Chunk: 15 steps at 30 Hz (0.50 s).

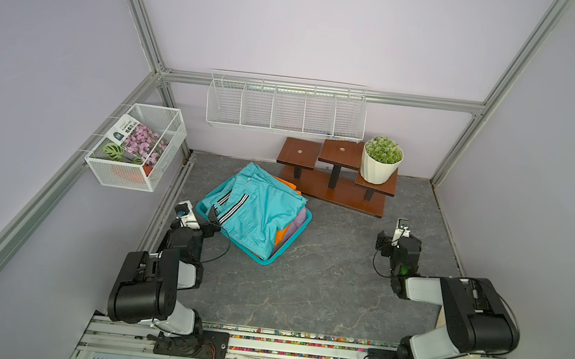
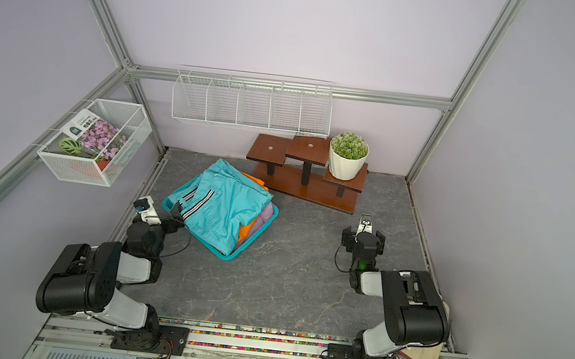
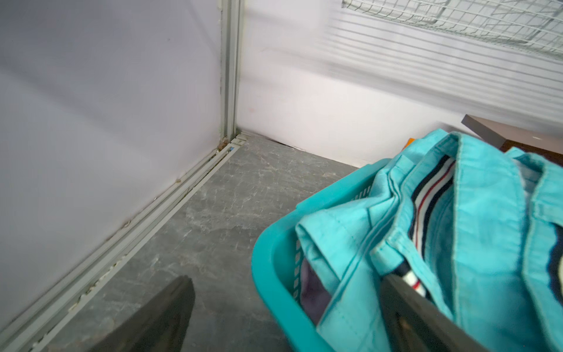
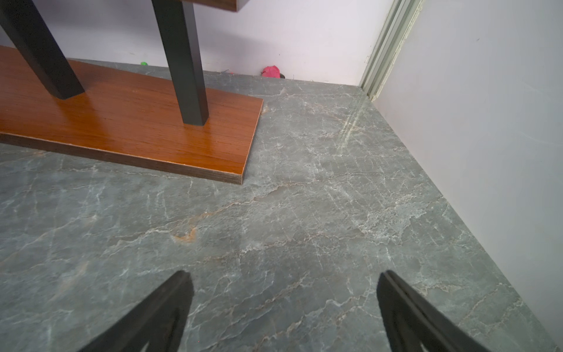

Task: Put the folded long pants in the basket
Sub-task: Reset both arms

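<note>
The turquoise basket (image 1: 286, 249) (image 2: 254, 241) stands on the grey floor left of the middle. The folded long pants are piled in it. The turquoise pair with striped trim (image 1: 263, 214) (image 2: 230, 210) (image 3: 484, 243) lies on top and hangs over the far rim. Orange (image 1: 281, 235) and lilac (image 1: 301, 219) cloth shows beneath it. My left gripper (image 1: 214, 221) (image 2: 177, 215) (image 3: 286, 280) is open and straddles the basket's near-left rim (image 3: 274, 274), one finger over the floor, the other against the turquoise cloth. My right gripper (image 1: 398, 240) (image 2: 363, 238) (image 4: 285, 275) is open over bare floor, far from the basket.
A stepped wooden stand (image 1: 333, 189) (image 4: 137, 131) with a potted plant (image 1: 381, 160) sits at the back. A long white wire rack (image 1: 285, 107) hangs on the back wall. A white wire box basket (image 1: 135, 147) hangs on the left wall.
</note>
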Each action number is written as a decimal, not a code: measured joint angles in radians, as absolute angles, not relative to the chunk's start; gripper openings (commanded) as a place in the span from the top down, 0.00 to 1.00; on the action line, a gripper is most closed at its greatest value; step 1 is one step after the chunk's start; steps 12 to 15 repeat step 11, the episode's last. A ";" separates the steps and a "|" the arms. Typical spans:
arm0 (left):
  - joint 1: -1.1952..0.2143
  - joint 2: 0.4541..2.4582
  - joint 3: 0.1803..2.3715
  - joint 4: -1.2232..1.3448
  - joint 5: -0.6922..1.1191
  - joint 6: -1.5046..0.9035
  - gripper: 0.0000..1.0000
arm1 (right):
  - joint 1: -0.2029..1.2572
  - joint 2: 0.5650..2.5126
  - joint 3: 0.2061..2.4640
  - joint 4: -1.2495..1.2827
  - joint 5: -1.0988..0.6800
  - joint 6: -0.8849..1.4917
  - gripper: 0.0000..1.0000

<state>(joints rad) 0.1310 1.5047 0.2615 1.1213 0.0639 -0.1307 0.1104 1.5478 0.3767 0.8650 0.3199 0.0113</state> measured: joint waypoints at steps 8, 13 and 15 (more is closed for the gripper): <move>0.106 1.505 0.364 0.965 0.118 -0.068 0.00 | 0.110 1.547 0.378 0.847 0.316 0.012 0.01; 0.106 1.505 0.364 0.955 0.121 -0.066 0.00 | 0.105 1.547 0.381 0.838 0.308 0.015 0.01; 0.106 1.505 0.364 0.955 0.121 -0.066 0.00 | 0.105 1.547 0.381 0.838 0.308 0.015 0.01</move>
